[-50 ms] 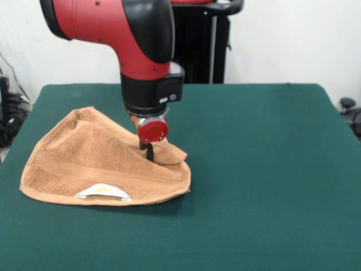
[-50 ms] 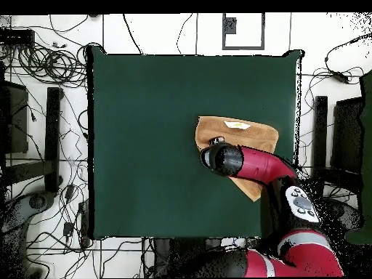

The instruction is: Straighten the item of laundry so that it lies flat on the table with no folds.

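Observation:
The item of laundry (image 1: 90, 164), a tan-orange towel, lies crumpled in a rough triangle on the left part of the green table (image 1: 271, 169). Its white label (image 1: 103, 192) faces up at the front hem. A corner is folded over into a small flap (image 1: 172, 153) near the towel's right end. My gripper (image 1: 149, 152) points straight down at that flap, shut on the cloth beside it. In the overhead view the towel (image 2: 247, 133) sits near the table's (image 2: 145, 145) right edge. The arm's wrist (image 2: 221, 158) covers part of it and hides the gripper.
Green cloth stretches wide to the right of the towel in the front view. A black stand (image 1: 206, 42) rises behind the table's far edge. In the overhead view, cables (image 2: 51, 65) and stands ring the table on the floor.

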You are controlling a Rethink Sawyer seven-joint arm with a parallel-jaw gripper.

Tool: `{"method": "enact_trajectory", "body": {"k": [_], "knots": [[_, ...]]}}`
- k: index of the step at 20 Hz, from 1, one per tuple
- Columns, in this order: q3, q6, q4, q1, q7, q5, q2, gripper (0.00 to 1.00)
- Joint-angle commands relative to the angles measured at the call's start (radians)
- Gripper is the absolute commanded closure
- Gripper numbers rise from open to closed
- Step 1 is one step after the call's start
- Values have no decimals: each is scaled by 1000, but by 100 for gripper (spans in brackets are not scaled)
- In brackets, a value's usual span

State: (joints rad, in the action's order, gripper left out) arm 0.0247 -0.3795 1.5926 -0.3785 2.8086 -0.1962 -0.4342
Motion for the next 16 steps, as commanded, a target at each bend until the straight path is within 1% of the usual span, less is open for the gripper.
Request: {"method": "enact_trajectory", "body": {"k": [1, 7, 10, 13, 16], "knots": [[53, 136, -32, -9, 73, 34, 78, 0], [61, 152, -2, -33, 40, 11, 79, 0], [60, 142, 29, -43, 24, -4, 62, 0], [60, 140, 117, -58, 25, -14, 8, 0], [91, 126, 186, -95, 6, -12, -36, 0]]}}
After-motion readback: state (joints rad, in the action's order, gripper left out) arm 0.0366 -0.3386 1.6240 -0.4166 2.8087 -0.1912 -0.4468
